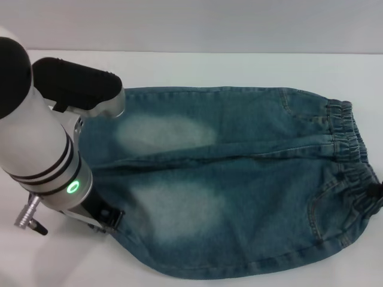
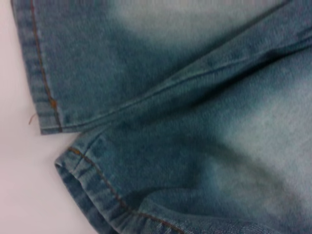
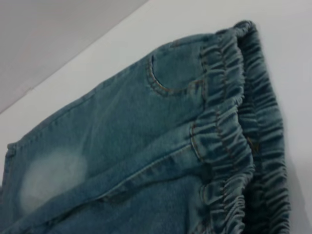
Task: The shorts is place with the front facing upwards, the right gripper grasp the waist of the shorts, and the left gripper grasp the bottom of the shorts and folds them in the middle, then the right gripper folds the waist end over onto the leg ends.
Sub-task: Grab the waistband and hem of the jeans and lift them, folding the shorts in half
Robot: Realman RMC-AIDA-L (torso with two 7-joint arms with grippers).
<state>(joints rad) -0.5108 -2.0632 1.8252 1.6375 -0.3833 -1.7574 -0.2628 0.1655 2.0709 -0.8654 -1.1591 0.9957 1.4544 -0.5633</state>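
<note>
The denim shorts lie spread out, front up, on the white table. The waist of the shorts is the puckered elastic band on the right, seen close in the right wrist view with a pocket seam beside it. The bottom of the shorts, the leg ends, is on the left, with orange stitching along both hems. My left gripper holds the near leg's hem corner just above the table, mostly hidden under its arm. A small black part of my right gripper shows at the waist, at the picture's right edge.
Bare white table lies beyond the hems on the left and past the waistband. A grey wall runs behind the table's far edge. My left arm, with its green lamp, covers the shorts' left end.
</note>
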